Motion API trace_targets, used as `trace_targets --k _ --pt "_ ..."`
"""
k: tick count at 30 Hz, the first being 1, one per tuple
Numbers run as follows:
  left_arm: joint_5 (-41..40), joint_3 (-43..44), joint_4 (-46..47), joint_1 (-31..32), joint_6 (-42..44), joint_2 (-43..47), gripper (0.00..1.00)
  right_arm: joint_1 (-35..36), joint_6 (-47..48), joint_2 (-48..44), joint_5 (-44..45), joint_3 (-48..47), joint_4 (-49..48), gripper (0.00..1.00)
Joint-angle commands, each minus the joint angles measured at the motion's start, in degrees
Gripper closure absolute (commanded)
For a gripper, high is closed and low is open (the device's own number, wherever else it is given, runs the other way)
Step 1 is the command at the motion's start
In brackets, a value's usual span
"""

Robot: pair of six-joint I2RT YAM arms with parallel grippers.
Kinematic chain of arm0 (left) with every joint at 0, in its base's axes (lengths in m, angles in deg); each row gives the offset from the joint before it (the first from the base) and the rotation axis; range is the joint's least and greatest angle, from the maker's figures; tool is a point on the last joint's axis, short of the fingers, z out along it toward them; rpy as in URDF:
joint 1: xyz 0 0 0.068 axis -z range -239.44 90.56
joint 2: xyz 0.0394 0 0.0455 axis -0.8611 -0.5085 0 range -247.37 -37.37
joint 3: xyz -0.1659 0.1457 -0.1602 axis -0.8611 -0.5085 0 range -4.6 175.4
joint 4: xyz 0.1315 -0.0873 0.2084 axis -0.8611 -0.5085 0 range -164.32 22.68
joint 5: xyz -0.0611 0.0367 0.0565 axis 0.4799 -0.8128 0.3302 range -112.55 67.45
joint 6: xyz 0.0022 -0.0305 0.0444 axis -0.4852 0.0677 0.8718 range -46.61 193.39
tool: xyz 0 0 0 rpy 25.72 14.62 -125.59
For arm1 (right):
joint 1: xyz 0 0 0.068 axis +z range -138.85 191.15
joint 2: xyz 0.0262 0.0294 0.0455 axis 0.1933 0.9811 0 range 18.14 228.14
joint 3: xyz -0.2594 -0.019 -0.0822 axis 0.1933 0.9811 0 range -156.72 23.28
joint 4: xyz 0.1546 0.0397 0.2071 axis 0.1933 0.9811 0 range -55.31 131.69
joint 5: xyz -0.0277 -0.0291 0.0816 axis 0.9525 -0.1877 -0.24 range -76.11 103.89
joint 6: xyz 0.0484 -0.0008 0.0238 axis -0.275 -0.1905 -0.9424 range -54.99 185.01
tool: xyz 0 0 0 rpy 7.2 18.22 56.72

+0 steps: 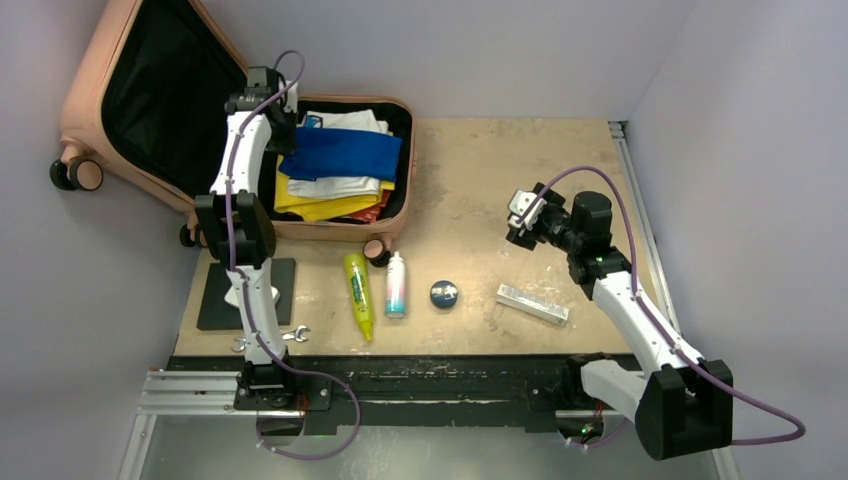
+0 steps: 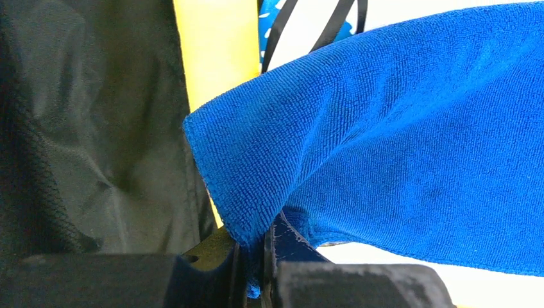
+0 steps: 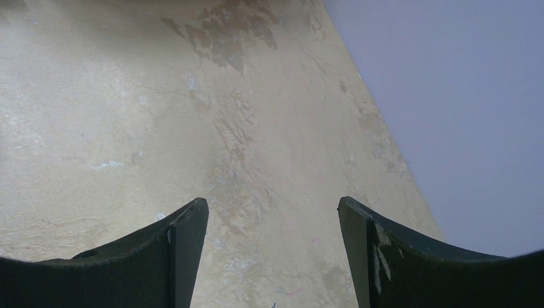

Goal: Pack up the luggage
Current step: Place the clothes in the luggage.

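Observation:
The salmon-pink luggage [image 1: 400, 215] lies open at the back left, its black-lined lid [image 1: 160, 90] propped up. Folded clothes fill its base, with a blue towel [image 1: 340, 152] on top of white and yellow pieces. My left gripper [image 1: 283, 128] reaches into the case and is shut on the towel's corner [image 2: 253, 212]; the blue cloth [image 2: 417, 154] drapes across the left wrist view, pinched between the black fingers. My right gripper [image 1: 520, 222] hovers open over bare tabletop at the right, nothing between its fingers [image 3: 186, 244].
Along the near table edge lie a yellow-green tube [image 1: 358, 294], a white bottle [image 1: 396, 284], a round dark tin [image 1: 444, 293] and a white flat box [image 1: 532, 304]. A black pad [image 1: 215, 300] and a wrench [image 1: 296, 335] sit at the near left. Walls close both sides.

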Motion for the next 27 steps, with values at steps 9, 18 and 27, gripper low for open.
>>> trace_targets --k 9,18,27 --pt "-8.63 2.1 6.07 -1.92 -0.08 2.51 0.19 -0.23 -0.84 -0.45 -1.5 0.49 -1.41 0.22" --pt "-0.44 -9.88 15.76 -1.94 -1.67 11.62 0.25 -0.23 -0.74 -0.59 -1.98 0.61 -1.48 0.22" --pt "5.19 -17.97 21.17 -1.93 0.6 15.76 0.19 -0.23 -0.86 0.24 -2.6 0.44 -1.23 0.22"
